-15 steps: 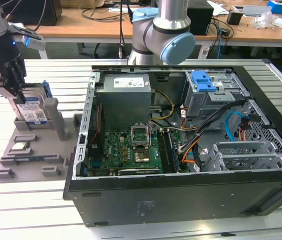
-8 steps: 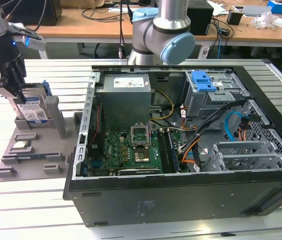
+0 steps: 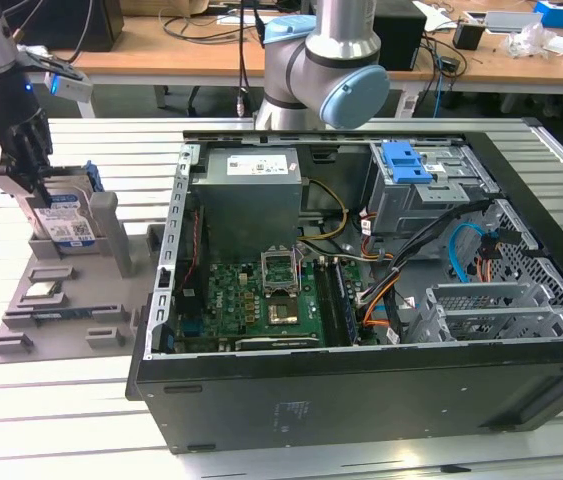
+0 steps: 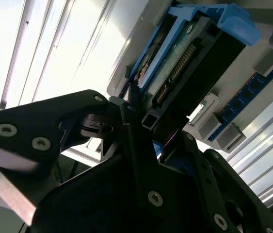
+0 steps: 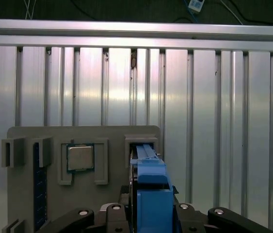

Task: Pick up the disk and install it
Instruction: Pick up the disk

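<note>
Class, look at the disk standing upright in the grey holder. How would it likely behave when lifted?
Likely stiff: the disk looks like a metal block in a blue plastic carrier. It is probably heavy for its size, so it could tilt in the tool gripping its top edge. Its exposed connector pins look fragile.

My black metal pincer (image 4: 138, 110) clamps the blue-framed rectangular hard drive (image 4: 194, 58), grey plastic holder (image 4: 264, 46) and ribbed aluminium desk (image 4: 63, 48) behind.
</note>
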Robot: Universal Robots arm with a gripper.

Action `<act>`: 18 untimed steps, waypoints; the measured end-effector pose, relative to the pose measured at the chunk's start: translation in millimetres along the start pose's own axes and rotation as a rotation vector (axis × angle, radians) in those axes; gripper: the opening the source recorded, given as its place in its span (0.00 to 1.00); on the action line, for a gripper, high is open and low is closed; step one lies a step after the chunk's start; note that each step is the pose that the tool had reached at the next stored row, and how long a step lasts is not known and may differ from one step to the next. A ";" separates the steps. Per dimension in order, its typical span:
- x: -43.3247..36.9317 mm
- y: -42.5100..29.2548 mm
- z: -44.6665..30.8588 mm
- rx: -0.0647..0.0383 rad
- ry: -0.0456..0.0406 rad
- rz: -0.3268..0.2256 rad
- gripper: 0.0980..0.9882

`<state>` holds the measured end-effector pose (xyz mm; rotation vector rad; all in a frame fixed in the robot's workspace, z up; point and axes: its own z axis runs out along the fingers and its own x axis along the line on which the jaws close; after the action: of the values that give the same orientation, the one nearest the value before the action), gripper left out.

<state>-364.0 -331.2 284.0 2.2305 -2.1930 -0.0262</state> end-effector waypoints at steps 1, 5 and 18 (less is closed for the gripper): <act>0.0 0.0 0.0 0.000 0.0001 0.000 0.30; 0.0 0.0 -3.3 0.000 -0.0001 0.000 0.30; -0.8 0.6 -28.3 0.000 0.0000 0.000 0.30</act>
<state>-364.0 -330.5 312.3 2.2305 -2.1930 -0.0261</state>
